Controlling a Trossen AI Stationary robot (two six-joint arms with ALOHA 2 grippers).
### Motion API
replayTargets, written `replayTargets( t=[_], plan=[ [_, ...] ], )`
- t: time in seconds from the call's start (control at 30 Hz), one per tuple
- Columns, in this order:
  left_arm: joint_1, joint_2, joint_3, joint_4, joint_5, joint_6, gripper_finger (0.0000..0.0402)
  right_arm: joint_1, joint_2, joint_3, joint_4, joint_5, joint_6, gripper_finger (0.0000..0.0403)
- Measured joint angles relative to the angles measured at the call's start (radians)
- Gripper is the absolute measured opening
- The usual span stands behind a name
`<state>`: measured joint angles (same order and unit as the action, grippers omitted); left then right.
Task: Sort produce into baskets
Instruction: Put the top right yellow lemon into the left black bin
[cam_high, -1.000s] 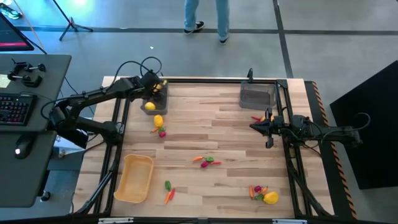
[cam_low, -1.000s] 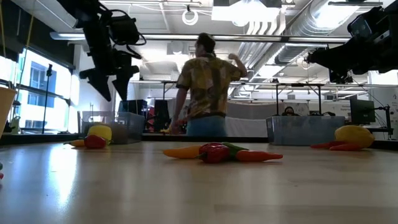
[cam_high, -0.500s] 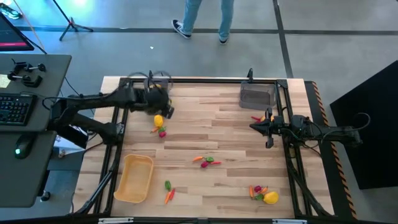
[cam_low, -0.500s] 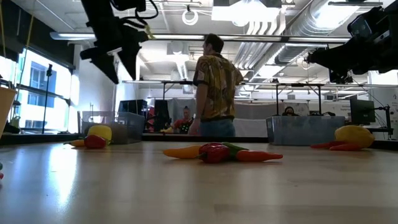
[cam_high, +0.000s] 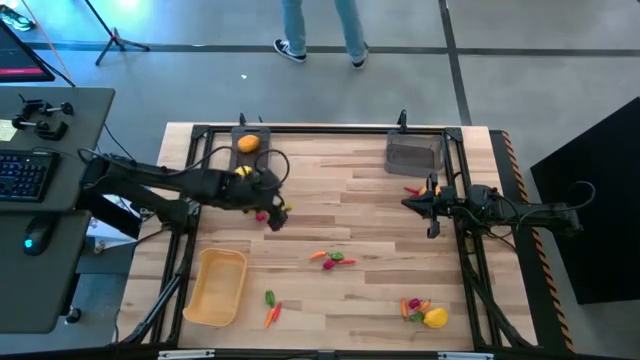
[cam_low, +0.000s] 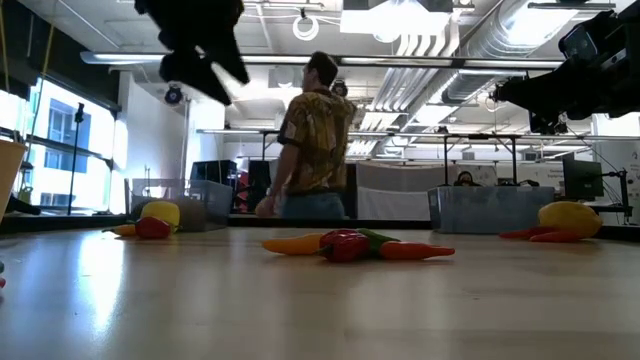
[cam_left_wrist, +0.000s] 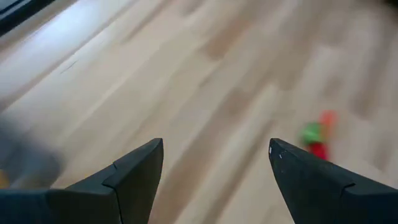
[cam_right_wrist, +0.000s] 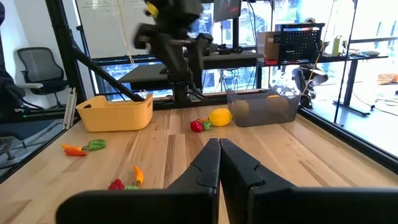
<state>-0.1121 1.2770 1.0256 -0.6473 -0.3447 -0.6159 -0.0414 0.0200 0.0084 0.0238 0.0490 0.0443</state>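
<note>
Since the earlier frame the left tool (cam_high: 272, 212) has swung away from the grey bin (cam_high: 249, 146) at the far left corner and now hangs above the worktop (cam_high: 360, 215), nearer the middle. An orange fruit (cam_high: 247, 143) lies in that bin. The tool's fingers (cam_left_wrist: 134, 171) are spread wide with nothing between them. Just beside it, on the bin side, sit a yellow fruit (cam_high: 243, 173) and a small red piece (cam_high: 261, 213), partly hidden by the arm. Ahead of the fingers a red, green and orange cluster (cam_left_wrist: 318, 134) lies on the wood.

The right tool (cam_high: 408, 203) waits at the right edge, fingers pressed together, empty. The second grey bin (cam_high: 412, 152) stands near it towards the far edge, with a red chilli (cam_high: 411, 189) between bin and tool.

The tan tray (cam_high: 216, 286) stands at the near left, well apart from both tools. A green piece and carrot (cam_high: 270, 307) lie just beside the tray. Another cluster with a yellow fruit (cam_high: 426, 313) lies at the near right.

A person (cam_low: 308, 140) stands beyond the worktop.
</note>
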Motion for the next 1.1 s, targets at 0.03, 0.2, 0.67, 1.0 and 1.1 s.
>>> replayTargets(
  t=[0.03,0.2,0.67,1.0,1.1],
  plan=[
    [-0.018,0.000,0.000,0.031,0.011,0.021,0.0278,0.000,0.000,0.000,0.000,0.000,0.000,0.0000],
    [-0.072,-0.020,0.000,0.156,0.091,0.035,0.0278,0.000,0.001,0.000,0.107,0.008,0.180,0.0000],
    [-0.106,-0.229,0.000,0.213,-0.130,0.091,0.0278,0.002,0.279,0.104,0.874,0.139,0.475,0.0000],
    [-0.011,-0.345,0.000,0.222,-0.131,0.223,0.0278,-0.073,0.762,0.647,0.040,0.275,0.488,0.0010],
    [-0.005,-0.373,0.000,0.220,-0.120,0.261,0.0278,-0.103,0.875,0.834,-0.430,0.251,0.507,0.0047]
  ],
)
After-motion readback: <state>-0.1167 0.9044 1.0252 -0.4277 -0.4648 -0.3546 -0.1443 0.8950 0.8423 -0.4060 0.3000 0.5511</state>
